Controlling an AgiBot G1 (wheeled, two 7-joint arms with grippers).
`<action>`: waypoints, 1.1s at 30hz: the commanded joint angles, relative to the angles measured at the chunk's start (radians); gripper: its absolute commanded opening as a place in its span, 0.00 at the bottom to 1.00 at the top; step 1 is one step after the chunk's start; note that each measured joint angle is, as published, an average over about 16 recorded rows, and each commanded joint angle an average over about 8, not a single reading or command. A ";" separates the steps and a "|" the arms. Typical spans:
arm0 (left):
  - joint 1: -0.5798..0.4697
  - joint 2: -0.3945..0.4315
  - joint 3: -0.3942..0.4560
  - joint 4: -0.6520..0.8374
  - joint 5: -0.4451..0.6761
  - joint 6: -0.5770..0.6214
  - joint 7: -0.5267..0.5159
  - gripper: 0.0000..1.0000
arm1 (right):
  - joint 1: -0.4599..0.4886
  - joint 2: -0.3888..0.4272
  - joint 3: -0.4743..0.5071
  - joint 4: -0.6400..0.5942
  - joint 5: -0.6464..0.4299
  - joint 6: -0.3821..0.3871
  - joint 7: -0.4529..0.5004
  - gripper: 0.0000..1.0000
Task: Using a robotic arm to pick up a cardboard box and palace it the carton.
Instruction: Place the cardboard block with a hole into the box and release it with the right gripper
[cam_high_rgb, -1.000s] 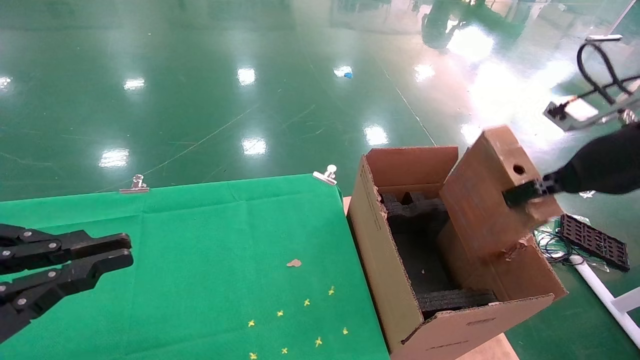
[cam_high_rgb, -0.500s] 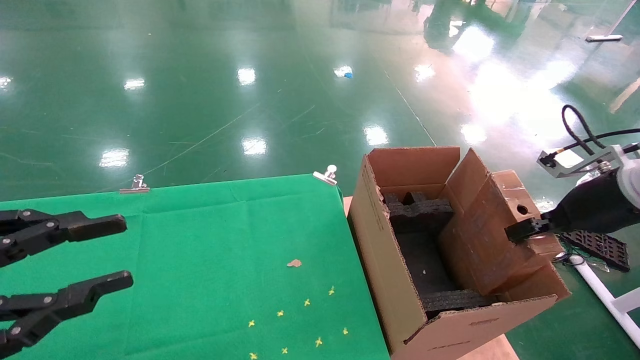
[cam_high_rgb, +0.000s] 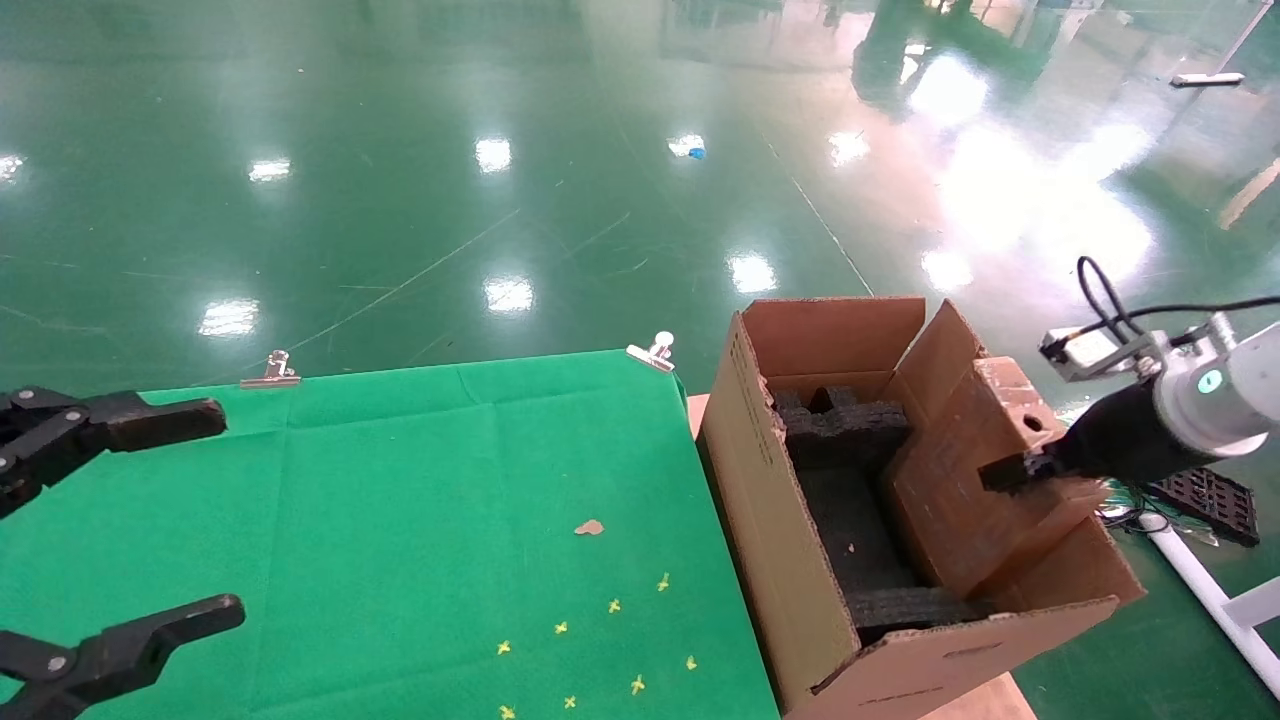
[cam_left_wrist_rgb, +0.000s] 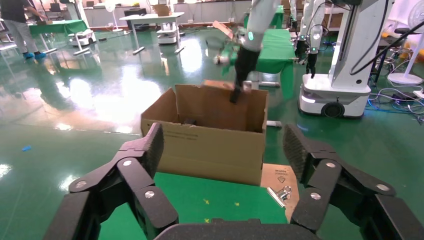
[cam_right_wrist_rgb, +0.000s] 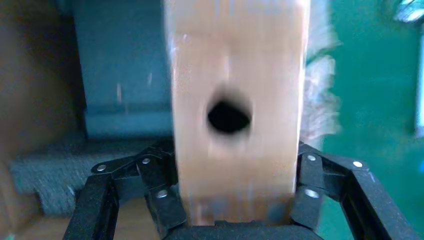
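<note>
The small brown cardboard box (cam_high_rgb: 950, 480), with a round hole in one face, stands tilted inside the large carton (cam_high_rgb: 770, 540), against its right wall. My right gripper (cam_high_rgb: 1010, 472), on the white robotic arm (cam_high_rgb: 1215, 390), is shut on the box from the right. In the right wrist view the box (cam_right_wrist_rgb: 235, 75) fills the space between the fingers (cam_right_wrist_rgb: 160, 185) of that gripper (cam_right_wrist_rgb: 235, 182). My left gripper (cam_high_rgb: 215, 512) is open wide and empty over the green table at the far left. Its wrist view (cam_left_wrist_rgb: 222, 145) looks at the carton (cam_left_wrist_rgb: 210, 145).
Black foam inserts (cam_high_rgb: 850, 430) line the carton's floor. The green cloth table (cam_high_rgb: 450, 480) has metal clips (cam_high_rgb: 652, 350) on its far edge. A black grid part (cam_high_rgb: 1205, 495) and a white pipe (cam_high_rgb: 1210, 590) lie on the floor beside the carton.
My right gripper has lowered the cardboard box from above the carton's right flap down into the carton. My left gripper has opened from nearly shut to wide open.
</note>
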 joint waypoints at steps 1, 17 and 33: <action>0.000 0.000 0.000 0.000 0.000 0.000 0.000 1.00 | -0.027 -0.010 0.002 -0.019 0.015 0.022 -0.006 0.00; 0.000 0.000 0.001 0.000 -0.001 0.000 0.001 1.00 | -0.112 -0.076 0.014 -0.132 0.068 0.051 -0.042 0.48; 0.000 -0.001 0.002 0.000 -0.001 -0.001 0.001 1.00 | -0.127 -0.136 0.021 -0.250 0.089 0.013 -0.103 1.00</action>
